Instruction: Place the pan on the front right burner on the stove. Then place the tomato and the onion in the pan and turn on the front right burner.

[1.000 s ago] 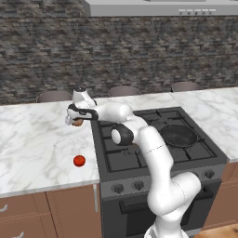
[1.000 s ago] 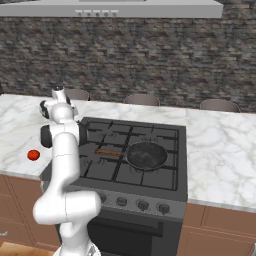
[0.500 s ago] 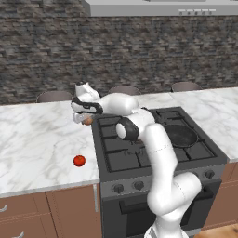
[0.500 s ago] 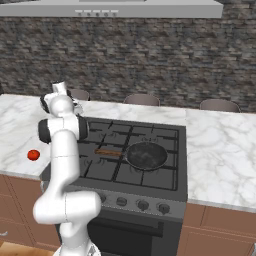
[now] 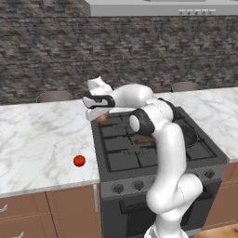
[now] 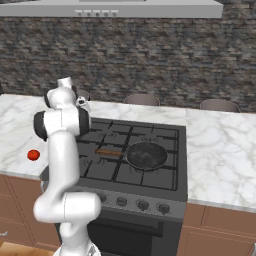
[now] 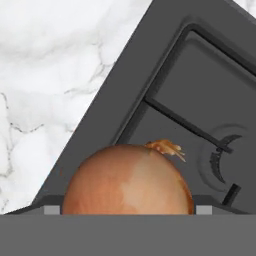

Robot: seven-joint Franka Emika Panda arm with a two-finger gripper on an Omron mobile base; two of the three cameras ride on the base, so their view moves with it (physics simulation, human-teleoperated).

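My gripper (image 5: pixel 98 115) hangs over the back left corner of the stove (image 5: pixel 122 161), shut on the onion (image 5: pixel 102 119). Seen from the hand, the brownish-orange onion (image 7: pixel 128 180) sits between the fingertips, above the edge where the marble meets the stove (image 7: pixel 200 100). On the counter to the left of the cooktop lies the red tomato (image 5: pixel 79 161) (image 6: pixel 33 155). The black pan (image 6: pixel 146 155) rests on the front right burner (image 6: pixel 165 172), its wooden handle (image 6: pixel 109 152) pointing left. In the left base view my arm hides most of the pan (image 5: pixel 189 135).
Grey knobs (image 6: pixel 142 205) line the stove's front panel. White marble counter (image 5: pixel 42 135) runs on both sides of the stove (image 6: pixel 150 132). A stone wall and a range hood (image 6: pixel 145 7) stand behind. Chair backs (image 6: pixel 142 100) show beyond the counter.
My arm has swung to the right with the onion in the gripper, from above the marble counter to the stove's back left corner. Pan and tomato have stayed put.
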